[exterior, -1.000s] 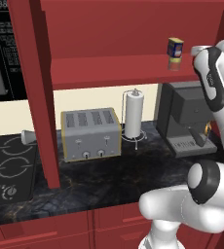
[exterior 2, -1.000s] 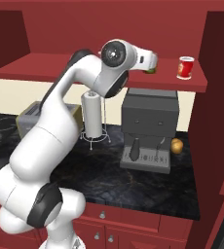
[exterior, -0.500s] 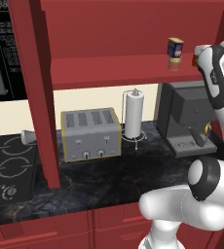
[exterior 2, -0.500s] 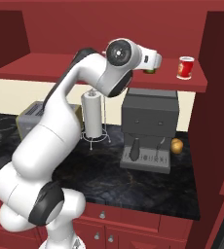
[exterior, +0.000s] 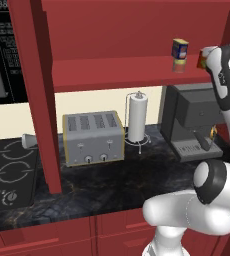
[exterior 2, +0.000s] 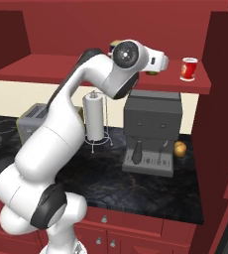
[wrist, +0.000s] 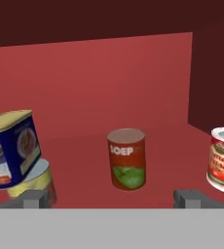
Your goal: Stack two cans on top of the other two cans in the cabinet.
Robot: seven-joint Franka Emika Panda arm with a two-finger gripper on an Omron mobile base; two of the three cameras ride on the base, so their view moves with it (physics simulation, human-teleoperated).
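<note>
Left base view: the blue can (exterior: 180,48) sits on top of the tan can (exterior: 179,65) on the cabinet (exterior: 117,74) shelf, above the coffee machine (exterior: 191,120) on the table (exterior: 112,185). The arm's forearm reaches up to the shelf at the right edge, with a bit of the dark red can (exterior: 202,58) peeking out beside it.

Right base view: the hand is at shelf height, and the red-and-white can (exterior 2: 188,69) stands alone on the shelf, just beyond it.

Hand view: the gripper (wrist: 112,198) has its jaws spread wide and empty, their tips low in the picture. The dark red can (wrist: 127,158) stands upright straight ahead between them, but further back on the shelf. The blue can (wrist: 9,150) leans a little on the tan can (wrist: 35,181) at left; the red-and-white can (wrist: 223,159) is at right.

One stack looks done. The step in hand seems to be the approach to the dark red can. Next, the jaws should advance until they straddle it, then close, lift and carry it onto the red-and-white can.
</note>
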